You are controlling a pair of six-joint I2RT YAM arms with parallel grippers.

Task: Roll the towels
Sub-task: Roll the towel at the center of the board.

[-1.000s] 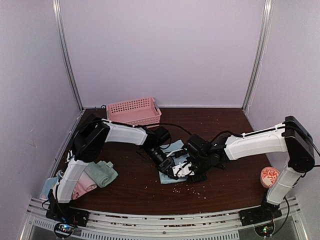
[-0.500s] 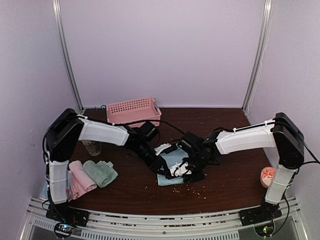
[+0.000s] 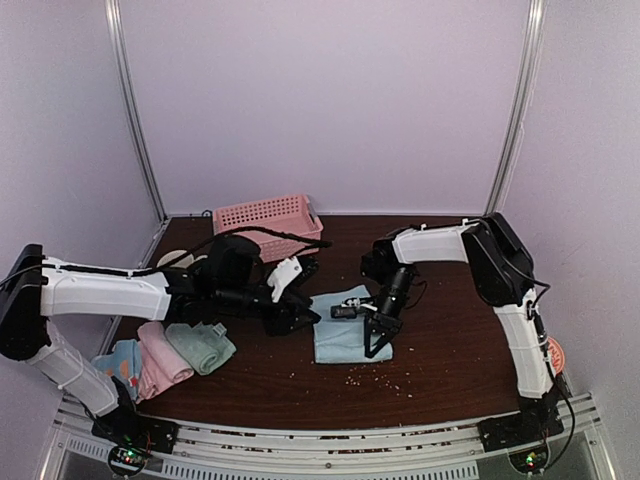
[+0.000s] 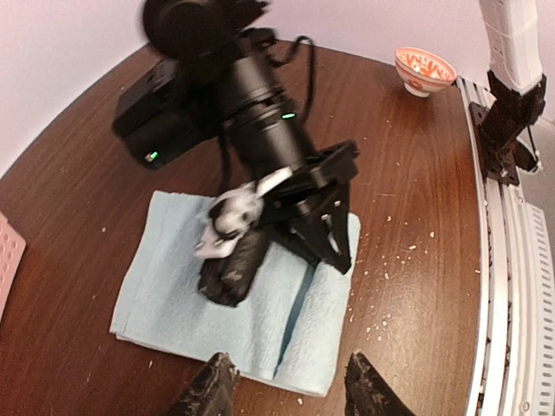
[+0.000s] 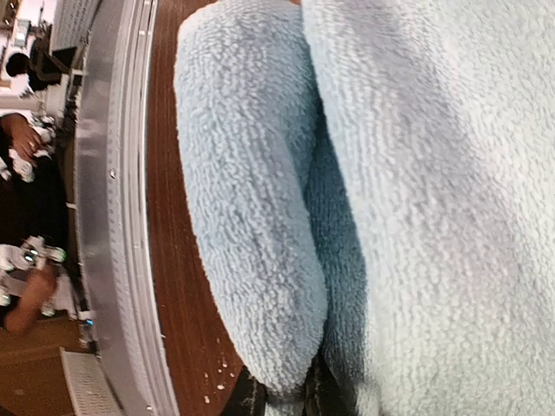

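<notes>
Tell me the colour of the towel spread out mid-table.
The towel is plain light blue, clearest in the left wrist view.

Light was soft, even; shadows faint on the dark desk [image 3: 450, 370]. Left wrist view blurred up top; towel [image 5: 416, 173] weave showed sharp, close in the right one.

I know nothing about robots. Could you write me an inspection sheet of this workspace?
Surface: dark wooden table, pale crumbs scattered.
Job's things: light blue towel flat mid-table, one edge folded up; green towel, pink towel and dotted blue towel bundled at left.
Clutter: pink basket at back; patterned bowl at right.
Grippers: left gripper open, empty; right gripper shut on the light blue towel's fold.
Cables: black cable loops beside the right arm.
Surroundings: plain lilac walls, metal rail along near edge.
</notes>
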